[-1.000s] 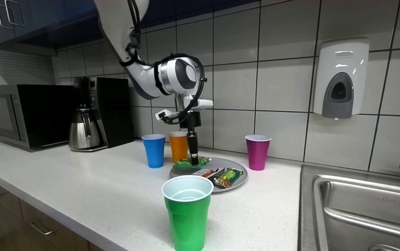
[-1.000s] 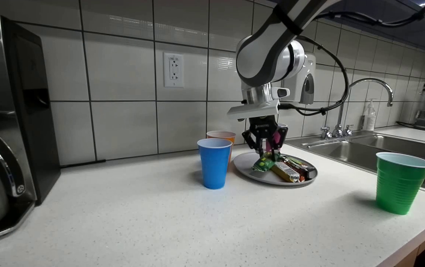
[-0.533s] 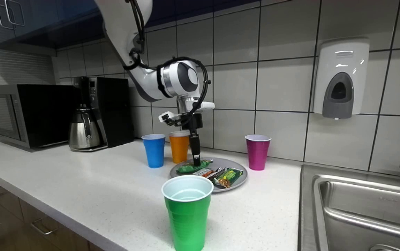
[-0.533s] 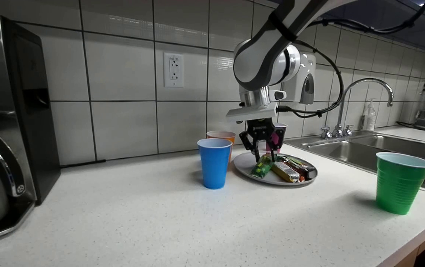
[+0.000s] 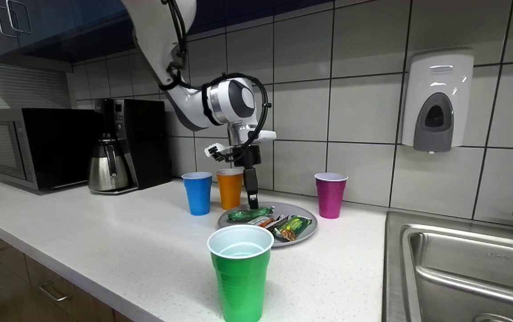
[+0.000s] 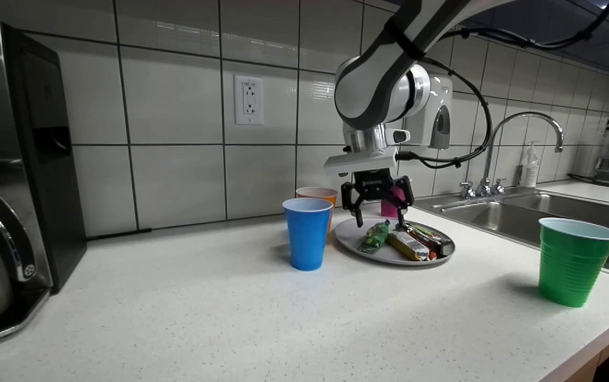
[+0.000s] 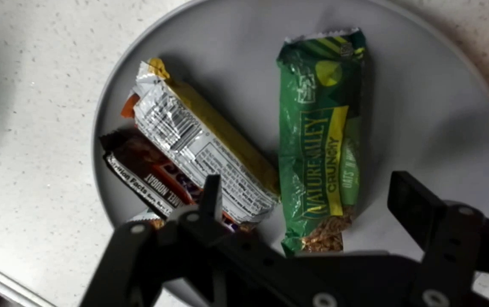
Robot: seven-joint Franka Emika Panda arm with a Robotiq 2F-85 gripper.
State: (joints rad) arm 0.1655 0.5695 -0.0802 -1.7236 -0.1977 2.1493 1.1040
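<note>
1. Over the past second the tool has spread its fingers; the green bar, pinched and tipped a moment ago, now lies on the plate.

2. A pale, speckled worktop carries the scene. Around the plate, in an exterior view, stand the blue cup at 10 o'clock, the orange cup at 11, the magenta cup at 2 and the green cup at 7.

3. On the round gray plate, seen from the wrist, the green bar runs from 12 o'clock toward 6, near the center. The silver-backed bar sits at its 9 o'clock, with the brown-wrapped bar beyond that, toward 8.

4. The green bar looks light and fairly stiff inside a slick, slightly loose film; its "Crunchy" label suggests contents that could crumble under a hard squeeze.

5. The surest hold is probably across its narrow width at mid-length, from 3 and 9 o'clock, clear of the crimped end at 12.

6. The fingers stand wide apart and grip nothing, one at the green bar's 8 o'clock, one at its 4, both clear of it. Whether the 8 o'clock fingertip touches the silver-backed bar cannot be told.
</note>
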